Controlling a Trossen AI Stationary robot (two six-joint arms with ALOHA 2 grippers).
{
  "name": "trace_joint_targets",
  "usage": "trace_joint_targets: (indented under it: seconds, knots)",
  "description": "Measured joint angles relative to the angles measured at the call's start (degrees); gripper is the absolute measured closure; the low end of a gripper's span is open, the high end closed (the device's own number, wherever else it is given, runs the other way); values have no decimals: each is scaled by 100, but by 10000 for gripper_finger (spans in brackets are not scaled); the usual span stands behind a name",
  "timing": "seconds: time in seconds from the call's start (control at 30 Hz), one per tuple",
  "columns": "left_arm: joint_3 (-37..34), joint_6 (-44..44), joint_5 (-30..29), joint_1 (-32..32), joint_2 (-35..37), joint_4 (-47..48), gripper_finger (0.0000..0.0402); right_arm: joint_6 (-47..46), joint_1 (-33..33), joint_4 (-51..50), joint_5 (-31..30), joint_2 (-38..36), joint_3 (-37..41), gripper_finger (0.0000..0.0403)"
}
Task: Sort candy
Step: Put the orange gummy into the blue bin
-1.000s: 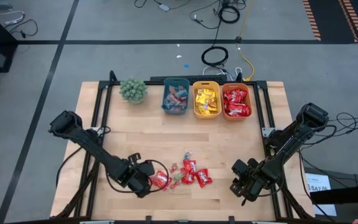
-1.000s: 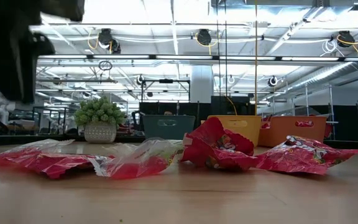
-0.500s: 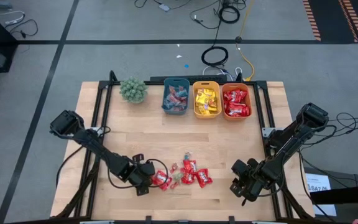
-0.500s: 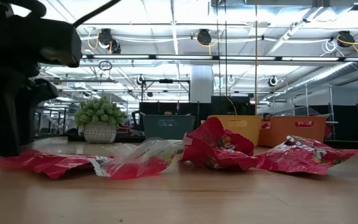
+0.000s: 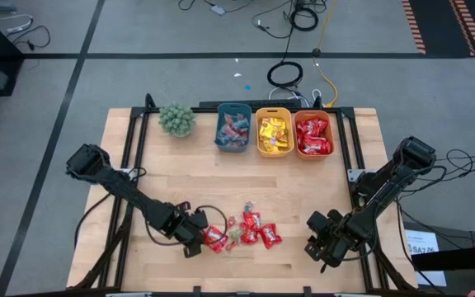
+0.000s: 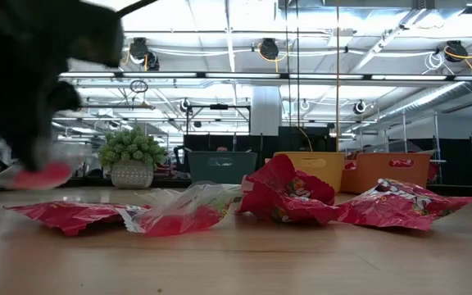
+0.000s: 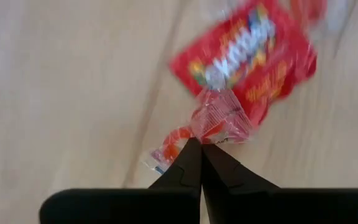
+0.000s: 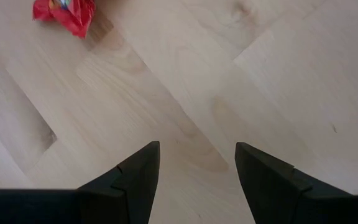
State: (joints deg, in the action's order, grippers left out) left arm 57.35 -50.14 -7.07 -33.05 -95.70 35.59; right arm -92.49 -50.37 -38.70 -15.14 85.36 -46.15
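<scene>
1. Our left gripper (image 5: 198, 241) sits at the near-left of the table (image 5: 180, 181), at the left edge of the loose candy (image 5: 246, 231) heap. The right gripper (image 5: 318, 247) waits at the near-right, well apart from the heap, so the left arm is the nearer one.
2. The left fingers (image 7: 188, 171) are pinched together on the clear crimped end of a small wrapped sweet (image 7: 219, 121). A red packet (image 7: 253, 59) lies just past it.
3. In the low view the sweet (image 6: 43, 174) appears to hang clear of the wood, though blur makes this uncertain.
4. The three bins stand at the far edge: teal (image 5: 233, 128), yellow (image 5: 274, 132), orange (image 5: 313, 134). From the left gripper they lie away and to the right.
5. We judge the teal bin, which holds pale pieces, to be the likely target.
6. The right gripper's fingers (image 8: 138, 171) stand well apart over bare wood, holding nothing.
</scene>
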Motion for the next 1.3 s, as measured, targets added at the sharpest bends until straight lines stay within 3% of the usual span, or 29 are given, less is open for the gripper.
trace_joint_targets:
  seconds: [0.2, 0.4, 0.67, 0.83, 1.07, 1.3]
  knots:
    - [253, 537, -189, 566, 549, 160, 399, -1, 15, 69, -155, 0, 0, 202]
    - [294, 1582, -412, 1908, 1091, 77, 400, -212, 15, 71, -289, 0, 0, 202]
    - [294, 3352, 725, 4461, 1064, -668, 401, -865, 28, 52, -595, 0, 0, 202]
    - [519, 4232, 1375, 5715, 758, -992, 401, -1405, 96, -45, -585, 0, 0, 202]
    - [1688, 4953, 1592, 6382, -309, -861, 392, -1924, 338, -189, -577, 2, 0, 202]
    - [2750, 5398, 1371, 6679, -1046, -229, 326, -2441, 563, -301, -577, 2, 0, 202]
